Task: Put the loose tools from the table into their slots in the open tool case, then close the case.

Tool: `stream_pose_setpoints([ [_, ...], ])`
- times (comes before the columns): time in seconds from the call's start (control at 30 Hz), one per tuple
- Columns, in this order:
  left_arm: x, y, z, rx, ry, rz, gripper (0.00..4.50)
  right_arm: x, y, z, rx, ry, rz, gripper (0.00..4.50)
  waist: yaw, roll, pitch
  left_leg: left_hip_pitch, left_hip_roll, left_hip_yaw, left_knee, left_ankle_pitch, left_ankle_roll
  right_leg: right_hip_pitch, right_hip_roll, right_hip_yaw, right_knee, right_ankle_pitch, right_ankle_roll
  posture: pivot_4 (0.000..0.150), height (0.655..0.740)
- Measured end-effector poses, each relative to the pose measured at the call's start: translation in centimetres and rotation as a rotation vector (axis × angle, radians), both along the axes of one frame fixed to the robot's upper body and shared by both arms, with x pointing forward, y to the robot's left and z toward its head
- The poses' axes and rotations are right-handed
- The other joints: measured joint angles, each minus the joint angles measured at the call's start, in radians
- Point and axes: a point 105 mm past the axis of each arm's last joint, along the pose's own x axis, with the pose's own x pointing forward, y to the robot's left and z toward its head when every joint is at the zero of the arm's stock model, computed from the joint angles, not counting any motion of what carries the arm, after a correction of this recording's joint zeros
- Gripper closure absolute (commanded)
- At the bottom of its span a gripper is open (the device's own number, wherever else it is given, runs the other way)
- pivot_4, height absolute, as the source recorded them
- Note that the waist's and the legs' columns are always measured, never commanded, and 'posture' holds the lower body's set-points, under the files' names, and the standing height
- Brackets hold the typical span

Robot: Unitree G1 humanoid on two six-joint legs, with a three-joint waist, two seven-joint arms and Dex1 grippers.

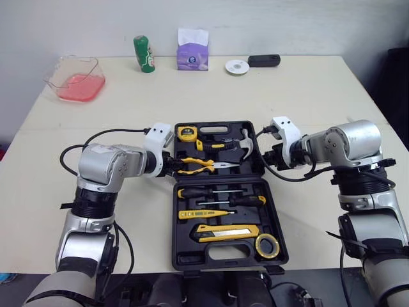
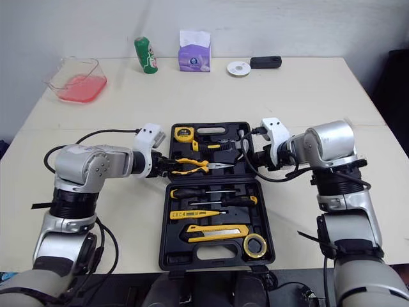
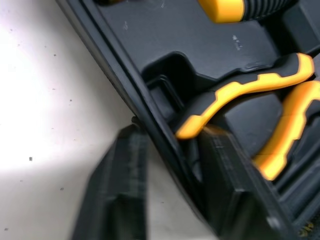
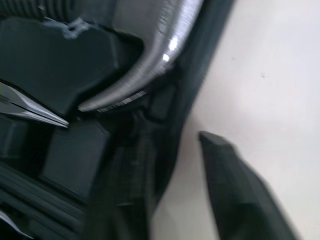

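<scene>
Left gripper (image 1: pixel 170 165), right gripper (image 1: pixel 266 157), each spread astride tool case (image 1: pixel 217 252) walls, perhaps touching, inner tips half hidden

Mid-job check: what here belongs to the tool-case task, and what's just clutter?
Job: tool case, pliers, hammer, tape measure, screwdrivers, utility knife, tape roll.
Clutter: clear tub, green can, tissue pack, white disc, black device.
</scene>
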Motion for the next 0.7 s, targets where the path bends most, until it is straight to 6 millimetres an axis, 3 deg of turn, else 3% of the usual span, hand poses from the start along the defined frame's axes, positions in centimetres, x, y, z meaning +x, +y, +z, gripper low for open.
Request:
stream_pose_setpoints([
  [0.33,0.5,-0.4,0.2,-0.069,-0.032,0.04,3.97,0.3,-0.3,0.2,0.043,-0.04,-0.071,4.5,0.0,-0.001,0.0,-0.001,-0.001,0.0,0.002,0.0,0.0,0.0,-0.001,0.0,0.002,0.0,0.0,0.15,0.74],
  [0.5,2.0,-0.2,1.5,-0.121,-0.178,0.08,4.15,1.5,-0.1,1.4,0.103,-0.212,-0.09,4.5,-0.001,-0.001,0.0,-0.004,-0.001,0.002,0.001,0.0,0.0,-0.005,-0.001,0.002,0.003,0.0,0.0,0.15,0.74],
  [0.7,3.0,0.4,3.3,-0.184,-0.462,0.074,4.21,2.3,0.0,3.0,0.137,-0.546,-0.056,4.5,-0.004,-0.001,0.0,-0.004,-0.003,0.014,-0.006,0.0,0.0,-0.014,0.0,0.008,0.003,0.0,0.0,0.15,0.74],
])
